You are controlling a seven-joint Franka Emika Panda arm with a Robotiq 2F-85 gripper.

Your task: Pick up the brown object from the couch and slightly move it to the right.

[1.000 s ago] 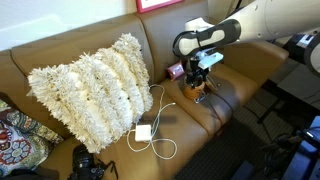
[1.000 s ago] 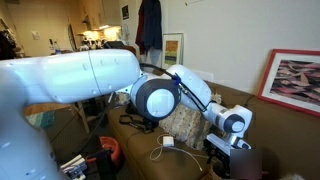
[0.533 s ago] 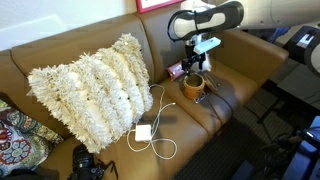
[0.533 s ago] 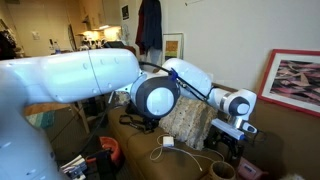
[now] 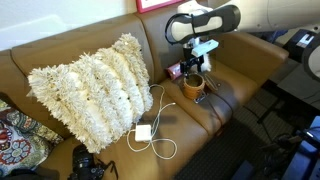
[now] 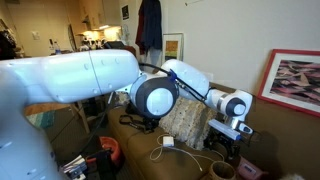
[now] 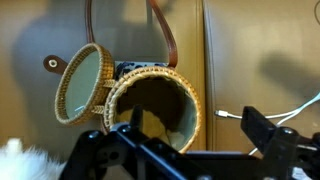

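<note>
Glossy white rounded arm links [image 6: 70, 75] w/ black joint bands [image 5: 179, 28]; grey disc cap [image 6: 155, 98] on big joint; matte black angular gripper [image 7: 190, 135] at wrist view's 6 o'clock; white wrist block [image 5: 204, 45].

Ext. wide, wrist close above couch [image 7: 40, 40]
</note>
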